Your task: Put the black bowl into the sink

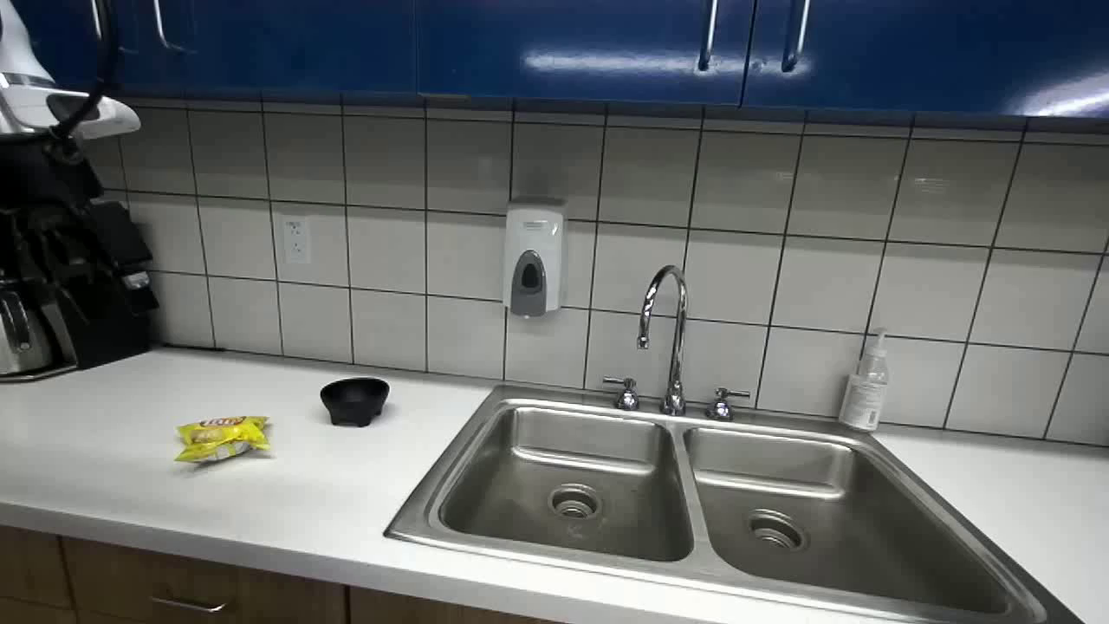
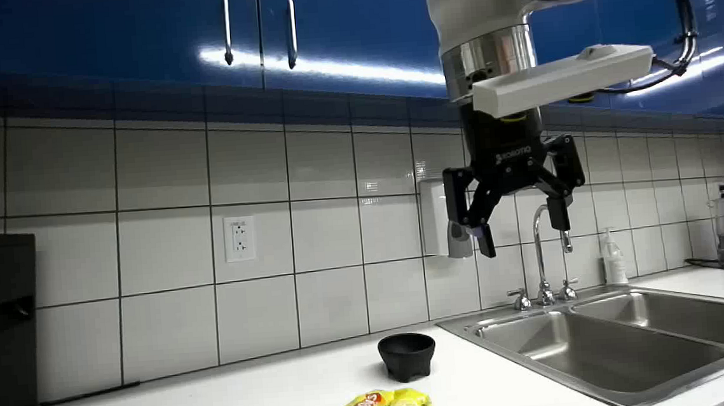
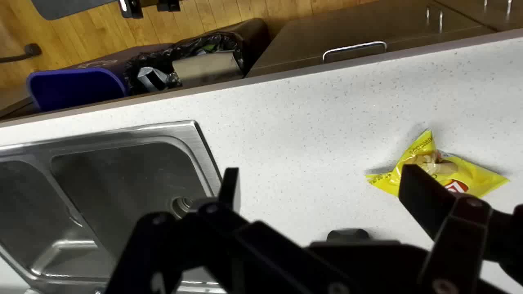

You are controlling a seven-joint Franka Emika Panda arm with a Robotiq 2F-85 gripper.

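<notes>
The black bowl (image 1: pixel 354 401) stands upright on the white counter, left of the steel sink (image 1: pixel 700 529). In an exterior view the bowl (image 2: pixel 407 357) also stands left of the sink (image 2: pixel 539 364). My gripper (image 2: pixel 525 236) is open and empty, high above the counter, pointing down. In the wrist view the open fingers of my gripper (image 3: pixel 320 181) frame bare counter. Only a small edge of the bowl (image 3: pixel 348 234) shows there; my gripper's body hides the rest. The sink (image 3: pixel 192 141) lies to the left. In an exterior view my gripper blends into dark machinery at the left.
A yellow chip bag (image 1: pixel 223 438) lies near the bowl; it also shows in the wrist view (image 3: pixel 441 167). A faucet (image 1: pixel 676 347) rises behind the sink. A wall dispenser (image 1: pixel 535 260), a pump bottle (image 1: pixel 865 386) and overhead blue cabinets (image 2: pixel 134 40) stand around. Bins (image 3: pixel 77 87) are below the counter.
</notes>
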